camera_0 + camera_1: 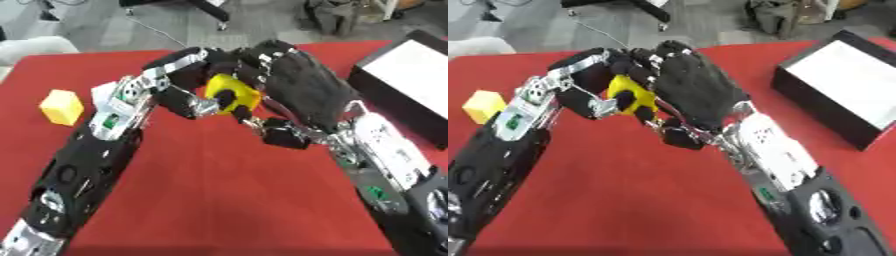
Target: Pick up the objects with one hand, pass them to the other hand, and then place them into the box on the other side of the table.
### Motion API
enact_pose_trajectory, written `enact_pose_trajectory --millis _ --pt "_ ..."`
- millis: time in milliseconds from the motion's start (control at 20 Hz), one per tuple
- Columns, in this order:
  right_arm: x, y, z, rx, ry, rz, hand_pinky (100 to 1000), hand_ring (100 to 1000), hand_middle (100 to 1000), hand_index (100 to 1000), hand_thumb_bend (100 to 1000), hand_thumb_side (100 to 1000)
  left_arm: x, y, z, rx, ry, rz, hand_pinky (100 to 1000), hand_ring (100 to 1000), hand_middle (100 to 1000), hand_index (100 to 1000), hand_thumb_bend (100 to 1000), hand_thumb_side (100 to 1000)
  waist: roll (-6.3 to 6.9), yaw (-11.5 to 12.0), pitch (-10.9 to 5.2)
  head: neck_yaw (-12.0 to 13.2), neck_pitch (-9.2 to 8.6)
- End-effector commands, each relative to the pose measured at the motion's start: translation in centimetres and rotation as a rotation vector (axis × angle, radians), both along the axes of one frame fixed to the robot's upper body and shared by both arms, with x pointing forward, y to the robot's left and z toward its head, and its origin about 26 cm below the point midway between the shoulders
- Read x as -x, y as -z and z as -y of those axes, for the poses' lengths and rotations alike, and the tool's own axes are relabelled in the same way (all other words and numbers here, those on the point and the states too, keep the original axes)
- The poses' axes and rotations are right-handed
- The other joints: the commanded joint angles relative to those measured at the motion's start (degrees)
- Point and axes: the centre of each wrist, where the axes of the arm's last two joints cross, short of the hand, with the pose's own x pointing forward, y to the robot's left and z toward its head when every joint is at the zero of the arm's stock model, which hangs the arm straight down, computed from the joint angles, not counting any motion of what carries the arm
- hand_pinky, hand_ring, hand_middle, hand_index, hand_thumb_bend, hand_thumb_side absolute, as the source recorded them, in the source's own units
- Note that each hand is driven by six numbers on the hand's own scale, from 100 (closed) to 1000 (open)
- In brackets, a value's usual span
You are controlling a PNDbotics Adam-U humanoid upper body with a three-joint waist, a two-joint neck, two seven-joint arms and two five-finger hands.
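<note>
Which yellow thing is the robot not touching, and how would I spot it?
Start at the red table and follow the left arm outward to its left edge. There a pale yellow block sits alone on the cloth, unlike the brighter yellow object between the two robot hands.

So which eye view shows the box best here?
The right eye view: the box shows nearly whole there, with its black walls and white inside, and only its far right part is cut off. In the left eye view it sits against the right edge, with more cropped.
</note>
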Motion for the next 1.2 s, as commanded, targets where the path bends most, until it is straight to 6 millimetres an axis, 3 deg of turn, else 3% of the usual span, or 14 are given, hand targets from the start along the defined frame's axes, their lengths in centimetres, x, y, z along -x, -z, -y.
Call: enact_pose_trajectory --millis 50,100,200,300,350,450,650,850,1000,1200 --pt "-0.8 0.6 0.6 0.045 0.061 -0.016 704 517 586 749 100 100 0.7 -3.0 0.9 0.036 0.113 0.149 645 413 394 549 100 205 -0.1 -0.07 -0.58 -0.11 -0.14" --pt "-0.8 0.6 0.6 0.04 0.066 -0.013 688 501 563 722 100 100 0.8 -3.1 0.9 0.039 0.116 0.149 645 414 395 549 100 204 -0.08 -0.1 -0.57 -0.12 -0.14" --pt "-0.8 0.5 0.7 0.017 0.076 -0.001 544 384 454 582 100 100 0.9 -3.2 1.0 0.044 0.121 0.149 649 419 401 555 100 203 -0.05 -0.16 -0.56 -0.13 -0.14" --pt "-0.7 0.4 0.8 -0.019 0.088 0.011 452 324 403 486 100 100 1.0 -3.3 1.1 0.047 0.127 0.147 654 424 406 561 100 211 -0.02 -0.23 -0.54 -0.14 -0.14" --pt "-0.7 0.3 0.9 -0.04 0.094 0.018 444 319 397 472 100 100 1.1 -3.4 1.1 0.049 0.129 0.146 654 425 408 562 100 215 -0.01 -0.25 -0.53 -0.16 -0.14" --pt "-0.7 0.2 1.0 -0.079 0.108 0.031 405 295 349 330 100 100 1.2 -3.4 1.0 0.052 0.131 0.144 658 429 412 567 100 225 0.0 -0.28 -0.51 -0.22 -0.14" --pt "-1.0 0.8 1.0 -0.13 0.134 0.04 377 284 314 255 100 100 1.4 -3.6 0.9 0.065 0.136 0.14 671 450 435 592 100 272 0.01 -0.26 -0.46 -0.41 -0.14" --pt "-1.4 1.4 1.2 -0.186 0.163 0.041 360 275 301 227 100 100 1.8 -3.8 0.7 0.094 0.142 0.13 690 492 470 631 100 423 0.0 -0.22 -0.43 -0.6 -0.14" --pt "-1.6 1.9 1.2 -0.221 0.171 0.044 368 276 303 224 100 100 2.3 -4.3 0.6 0.127 0.157 0.13 716 520 501 668 258 586 -0.02 -0.12 -0.38 -0.81 -0.14" --pt "-1.9 2.4 1.3 -0.245 0.173 0.051 376 280 306 219 100 100 2.9 -4.7 0.1 0.165 0.165 0.104 723 535 517 683 426 691 -0.06 0.05 -0.35 -1.11 -0.14"
